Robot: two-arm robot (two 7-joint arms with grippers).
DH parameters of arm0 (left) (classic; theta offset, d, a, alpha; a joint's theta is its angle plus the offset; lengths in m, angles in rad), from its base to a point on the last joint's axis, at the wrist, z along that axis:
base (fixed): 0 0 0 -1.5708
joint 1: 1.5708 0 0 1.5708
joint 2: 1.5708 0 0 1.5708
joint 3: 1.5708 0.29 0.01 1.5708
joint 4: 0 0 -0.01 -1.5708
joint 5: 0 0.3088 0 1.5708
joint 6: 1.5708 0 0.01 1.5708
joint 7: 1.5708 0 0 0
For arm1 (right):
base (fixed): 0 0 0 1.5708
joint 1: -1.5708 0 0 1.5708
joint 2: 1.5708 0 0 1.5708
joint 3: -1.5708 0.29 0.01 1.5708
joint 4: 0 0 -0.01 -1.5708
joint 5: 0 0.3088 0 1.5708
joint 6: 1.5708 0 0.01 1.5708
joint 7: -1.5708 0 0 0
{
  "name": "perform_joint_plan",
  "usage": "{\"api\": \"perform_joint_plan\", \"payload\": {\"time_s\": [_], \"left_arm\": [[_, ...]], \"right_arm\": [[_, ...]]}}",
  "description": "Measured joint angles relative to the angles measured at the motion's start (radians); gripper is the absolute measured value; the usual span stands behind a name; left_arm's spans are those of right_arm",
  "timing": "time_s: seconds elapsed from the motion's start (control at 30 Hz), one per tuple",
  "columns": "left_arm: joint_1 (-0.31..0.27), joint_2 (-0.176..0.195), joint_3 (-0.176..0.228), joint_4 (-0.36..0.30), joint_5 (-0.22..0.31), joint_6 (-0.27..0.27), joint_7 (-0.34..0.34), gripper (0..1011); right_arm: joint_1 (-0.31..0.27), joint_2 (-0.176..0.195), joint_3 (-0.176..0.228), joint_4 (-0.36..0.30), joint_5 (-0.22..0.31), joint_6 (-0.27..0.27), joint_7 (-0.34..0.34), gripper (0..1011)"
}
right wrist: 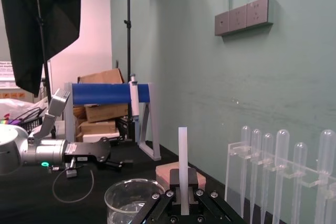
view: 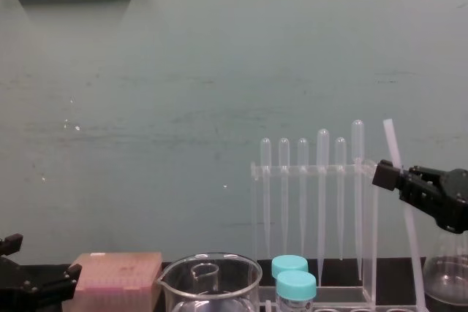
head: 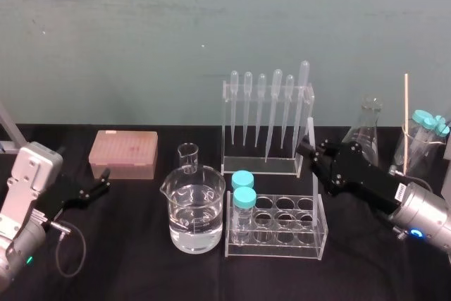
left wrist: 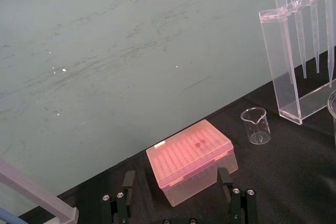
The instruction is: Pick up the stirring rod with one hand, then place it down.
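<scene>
Nearest, at 6 o'clock on the black-clothed table (head: 127, 266), stands a large clear glass beaker (head: 197, 209) about half full of clear liquid. At its 3 o'clock is a clear acrylic tube rack (head: 275, 246) with two teal-capped tubes (head: 244, 199) in its left holes. The black blocky right gripper (head: 311, 151) reaches in from 4 o'clock, its jaws clamped on the long translucent-white stirring rod (head: 311, 132). The rod stands slightly tilted, just beside the right end of the clear pipette rack (head: 257, 168) with its row of bulb-topped pipettes (head: 276, 103). Whether the rod's lower end touches the cloth I cannot tell. The black left gripper (head: 104, 180) rests at 9 o'clock, fingers apart and holding nothing, near the pink tip box (head: 124, 153). Bare cloth lies between it and the large beaker. A small empty glass beaker (head: 188, 158) sits at the large one's 12 o'clock. At 3 o'clock stand a clear conical flask (head: 366, 132) and a glass beaker (head: 416, 149) holding teal-capped tubes and a thin wooden stick (head: 406, 111).
</scene>
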State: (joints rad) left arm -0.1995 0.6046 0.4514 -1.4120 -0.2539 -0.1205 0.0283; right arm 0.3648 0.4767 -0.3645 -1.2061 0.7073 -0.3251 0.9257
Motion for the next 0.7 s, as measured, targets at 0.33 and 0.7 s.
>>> {"api": "perform_joint_plan", "payload": {"time_s": [0.33,0.7], "left_arm": [[0.000,0.000,0.000,0.000,0.000,0.000,0.000,1000],[0.000,0.000,0.000,0.000,0.000,0.000,0.000,1000]], "right_arm": [[0.037,-0.012,-0.033,0.057,-0.010,0.000,0.019,70],[0.094,-0.031,-0.081,0.159,-0.041,0.034,0.040,69]]}}
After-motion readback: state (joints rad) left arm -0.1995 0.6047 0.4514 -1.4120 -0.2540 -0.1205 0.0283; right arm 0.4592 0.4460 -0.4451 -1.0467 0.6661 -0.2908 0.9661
